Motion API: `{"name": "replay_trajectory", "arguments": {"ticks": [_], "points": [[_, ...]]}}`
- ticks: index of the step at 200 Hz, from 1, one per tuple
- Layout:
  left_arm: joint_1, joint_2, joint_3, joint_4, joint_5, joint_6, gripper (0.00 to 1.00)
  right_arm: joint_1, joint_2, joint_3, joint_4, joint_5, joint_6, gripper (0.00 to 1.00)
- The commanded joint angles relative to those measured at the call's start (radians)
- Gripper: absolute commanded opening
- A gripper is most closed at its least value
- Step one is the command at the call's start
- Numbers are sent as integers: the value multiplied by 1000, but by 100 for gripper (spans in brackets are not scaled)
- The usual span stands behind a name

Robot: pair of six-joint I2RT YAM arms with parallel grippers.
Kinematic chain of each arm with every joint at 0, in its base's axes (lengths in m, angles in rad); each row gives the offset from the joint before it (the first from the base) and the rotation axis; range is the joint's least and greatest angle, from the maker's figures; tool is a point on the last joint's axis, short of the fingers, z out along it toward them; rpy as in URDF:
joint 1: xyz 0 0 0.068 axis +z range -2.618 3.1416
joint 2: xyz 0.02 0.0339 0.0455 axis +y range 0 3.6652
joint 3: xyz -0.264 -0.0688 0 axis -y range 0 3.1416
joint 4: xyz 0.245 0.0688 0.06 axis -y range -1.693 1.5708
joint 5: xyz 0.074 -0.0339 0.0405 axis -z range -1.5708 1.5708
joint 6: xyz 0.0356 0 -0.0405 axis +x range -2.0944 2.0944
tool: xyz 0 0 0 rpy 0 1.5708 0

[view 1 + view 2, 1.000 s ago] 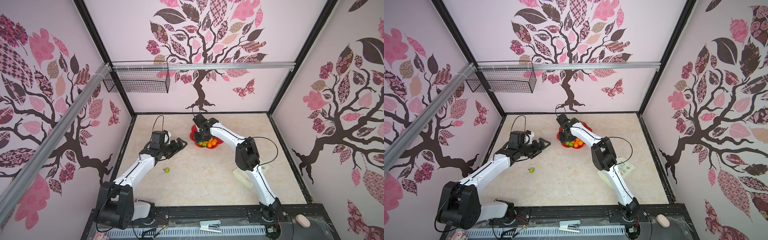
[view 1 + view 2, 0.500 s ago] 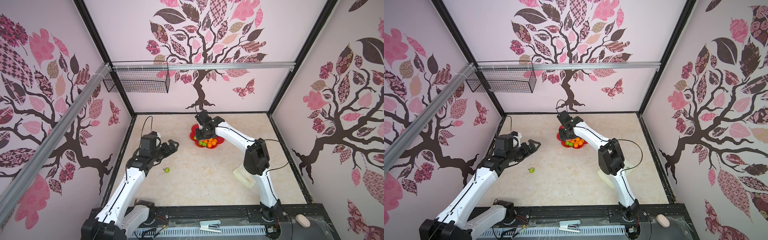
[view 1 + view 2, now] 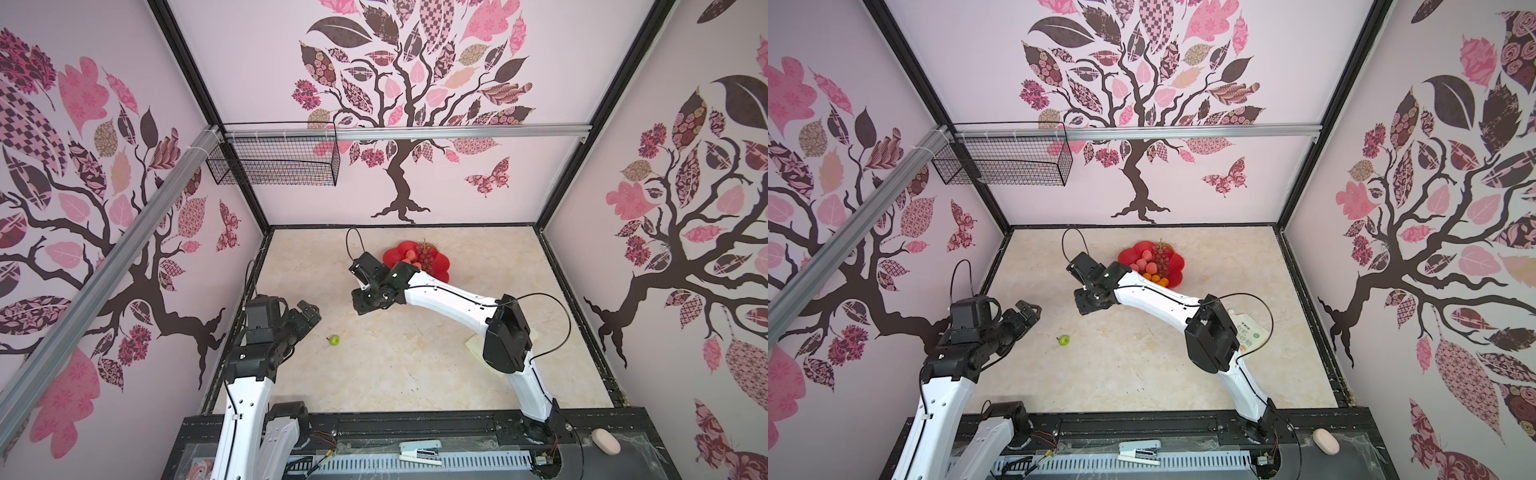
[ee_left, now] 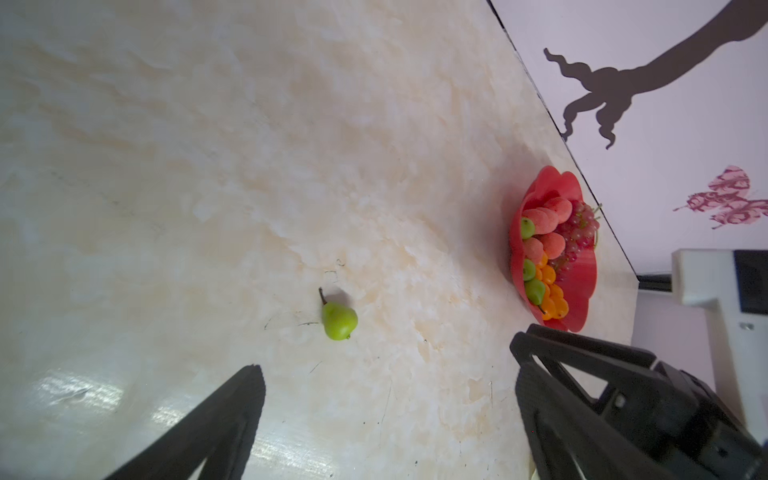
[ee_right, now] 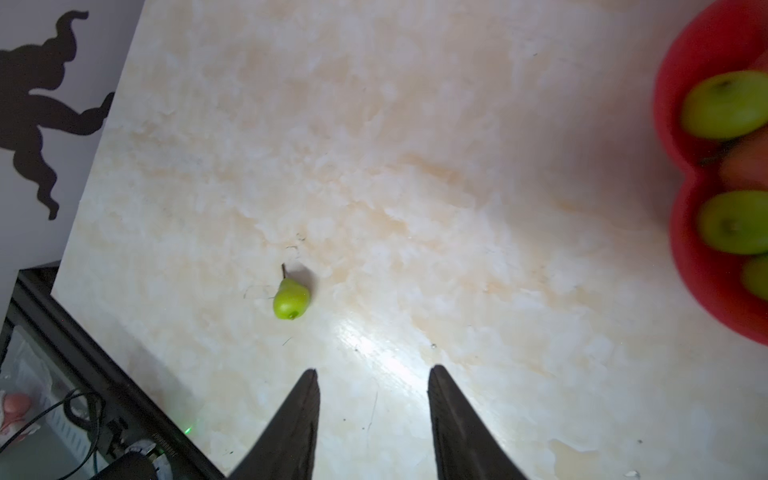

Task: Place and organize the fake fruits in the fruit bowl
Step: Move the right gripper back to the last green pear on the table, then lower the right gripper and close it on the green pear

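Leftover: small green plastic pear (image 5: 291, 300) lies on the bench (image 4: 208, 166), outside the glossy red scalloped bowl (image 4: 582, 286).
Tools: left tool (image 4: 386, 353) and right tool (image 5: 372, 372) both apart and empty; we judge them ready for it.

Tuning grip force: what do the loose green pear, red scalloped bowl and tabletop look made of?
Small green pear: likely plastic; smooth soft sheen, uniform colour, stiff dark stem.
Red scalloped flower-shaped bowl: probably moulded plastic; smooth, slightly glossy, thin even wall.
Cream marble-patterned tabletop: hard and polished, reflects glare; stone or laminate, cannot tell.
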Motion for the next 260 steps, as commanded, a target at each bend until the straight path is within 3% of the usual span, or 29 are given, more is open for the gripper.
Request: {"name": "replay_trajectory", "arguments": {"ticks": [1, 45, 82, 105, 163, 260], "points": [[16, -4, -5, -80, -68, -38, 98, 48, 89, 78, -13, -25, 29, 46], [79, -1, -5, -121, -92, -90, 98, 118, 209, 204, -24, -74, 6, 46], [239, 3, -26, -106, 40, -70, 98, 126, 278, 254, -21, -84, -18, 46], [290, 17, -28, -91, 88, -55, 98, 126, 324, 265, -17, -70, -39, 46], [301, 28, -55, -26, 183, -65, 98, 126, 393, 305, -13, -48, -71, 46], [304, 32, -72, 4, 208, -64, 98, 126, 447, 341, -29, -54, -85, 46]]}}
